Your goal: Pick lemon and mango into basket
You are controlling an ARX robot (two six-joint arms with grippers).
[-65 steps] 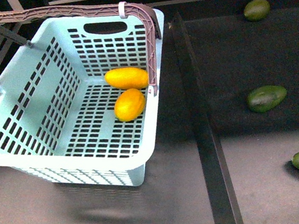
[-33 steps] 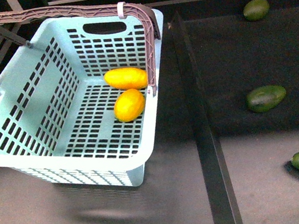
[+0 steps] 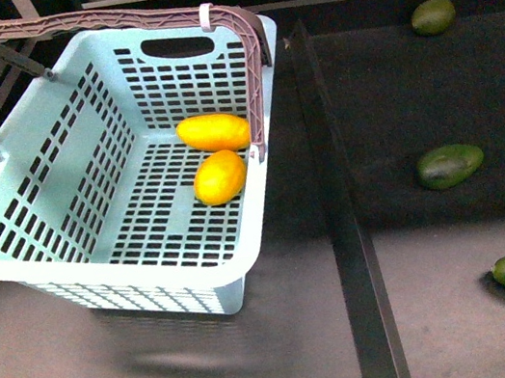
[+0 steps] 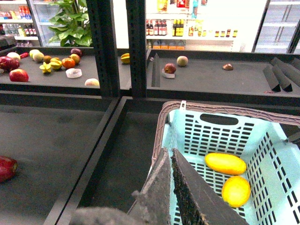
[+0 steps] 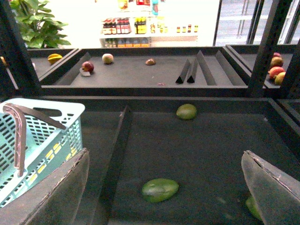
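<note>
Basket [image 3: 38,222] sits at 10 o'clock in the front view, brown handle [image 3: 105,19] up. Mango [image 3: 214,131] and lemon [image 3: 219,176] both lie on its slotted floor, just beside each other, mango at 12 o'clock of the lemon. Left gripper [image 4: 171,187] has its jaws pressed together, empty, over the basket rim. Right gripper [image 5: 164,187] is spread wide, empty, above a green avocado [image 5: 160,190] on the dark shelf [image 5: 211,150]

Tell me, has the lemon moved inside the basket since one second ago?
No. In the front view the lemon lies at the same spot on the basket floor, just below the mango and beside the handle's right end.
</note>
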